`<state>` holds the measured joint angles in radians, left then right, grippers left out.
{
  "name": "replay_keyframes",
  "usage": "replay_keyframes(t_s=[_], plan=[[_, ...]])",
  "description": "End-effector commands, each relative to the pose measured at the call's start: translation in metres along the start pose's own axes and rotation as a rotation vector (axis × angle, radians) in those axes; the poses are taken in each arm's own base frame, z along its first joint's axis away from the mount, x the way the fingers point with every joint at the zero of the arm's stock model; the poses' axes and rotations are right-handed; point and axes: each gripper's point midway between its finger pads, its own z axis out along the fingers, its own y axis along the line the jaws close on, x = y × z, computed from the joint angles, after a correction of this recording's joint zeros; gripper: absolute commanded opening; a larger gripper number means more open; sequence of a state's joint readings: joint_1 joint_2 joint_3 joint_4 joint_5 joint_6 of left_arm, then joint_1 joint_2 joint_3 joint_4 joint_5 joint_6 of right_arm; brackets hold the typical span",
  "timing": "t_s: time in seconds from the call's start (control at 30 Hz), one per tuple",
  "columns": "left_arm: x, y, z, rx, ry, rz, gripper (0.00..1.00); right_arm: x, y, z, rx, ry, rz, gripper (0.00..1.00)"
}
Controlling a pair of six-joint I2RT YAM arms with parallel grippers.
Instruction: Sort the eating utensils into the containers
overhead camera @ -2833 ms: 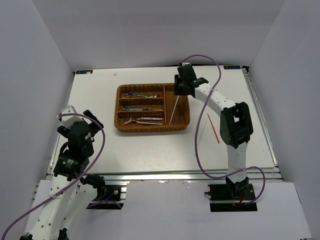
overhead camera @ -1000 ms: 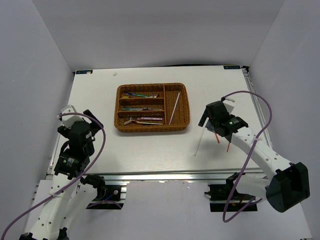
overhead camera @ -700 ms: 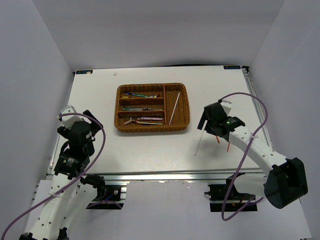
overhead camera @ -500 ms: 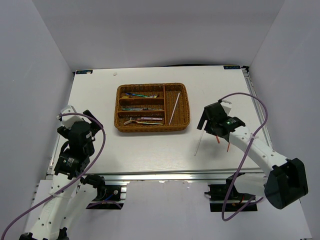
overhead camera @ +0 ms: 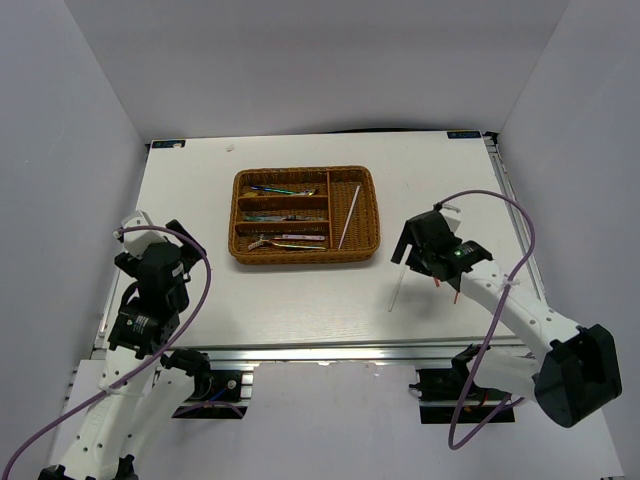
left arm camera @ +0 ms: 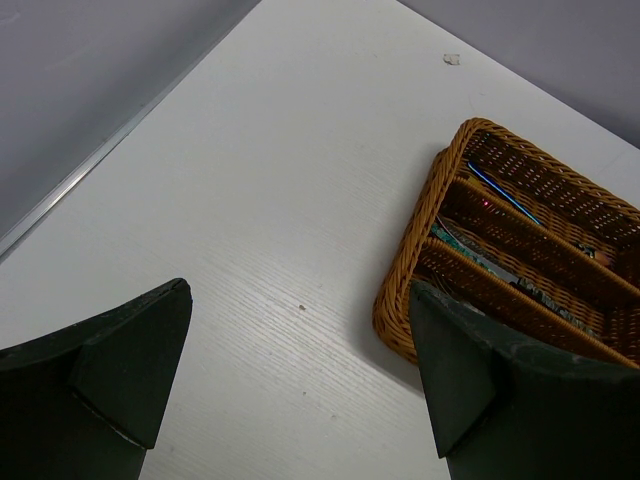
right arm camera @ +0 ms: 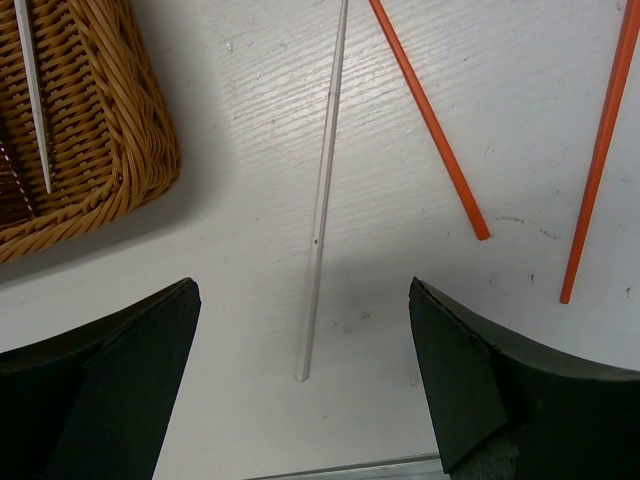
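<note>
Grippers wide apart, both arms hang over the table (overhead camera: 200,300) with nothing in their grasp. We see the right gripper (right arm camera: 302,300) spread to its full width and pointed down at the white tabletop, its two dark fingers (right arm camera: 110,380) framing a white chopstick (right arm camera: 322,200) that lies flat between them but touches neither. The stick runs roughly lengthwise away from the wrist camera, its near end just ahead of the fingertips, its far end passing out of the top of that view.

To the right of it lie two orange chopsticks (right arm camera: 430,120), also flat on the table, one slanting in close to the white stick's far end, the other well out toward the edge of the wrist view (from above, part of each is hidden under the right arm).

On the left of the same wrist view is the corner of the wicker tray (right arm camera: 120,130), just beside the white chopstick but apart from it. A second white chopstick (overhead camera: 348,216) rests in the tray's vertical slot, leaning diagonally across it. Thin iridescent cutlery (overhead camera: 290,241) lies in the three long slots; we cannot tell the single pieces apart at this size.

At the near left side of the table, well apart from the tray, the left gripper (left arm camera: 300,292) is likewise fully spread and empty, with bare tabletop between its fingers and the tray's left end ahead of it.
</note>
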<state>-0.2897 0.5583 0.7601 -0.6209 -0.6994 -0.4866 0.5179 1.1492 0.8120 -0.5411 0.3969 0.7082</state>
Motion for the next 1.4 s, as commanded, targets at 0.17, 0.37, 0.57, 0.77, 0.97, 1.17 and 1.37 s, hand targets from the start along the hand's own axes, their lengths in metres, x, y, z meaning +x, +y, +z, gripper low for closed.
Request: replay_keyframes(t_s=[0.17,0.37,0.57,0.77,0.97,1.17,1.37], plan=[[-0.001,-0.001,0.000,0.010,-0.006,0.002,0.98,0.001,0.019,0.011,-0.010,-0.015,0.031,0.89],[-0.001,-0.003,0.000,0.021,-0.003,0.004,0.98,0.019,0.023,0.029,0.096,0.027,0.014,0.89],[-0.002,-0.003,-0.001,0.026,-0.007,0.000,0.98,0.044,0.022,0.044,0.126,0.093,0.027,0.87],[-0.003,-0.002,-0.003,0.030,-0.014,-0.007,0.98,0.067,0.010,0.058,0.204,0.168,0.001,0.74],[-0.003,-0.002,-0.003,0.028,-0.013,-0.005,0.98,0.088,-0.003,0.070,0.281,0.234,-0.019,0.44],[-0.007,-0.001,-0.005,0.035,-0.028,-0.020,0.98,0.108,-0.024,0.070,0.349,0.285,-0.044,0.08],[-0.006,-0.002,-0.005,0.033,-0.023,-0.016,0.98,0.113,-0.032,0.065,0.350,0.287,-0.040,0.00]])
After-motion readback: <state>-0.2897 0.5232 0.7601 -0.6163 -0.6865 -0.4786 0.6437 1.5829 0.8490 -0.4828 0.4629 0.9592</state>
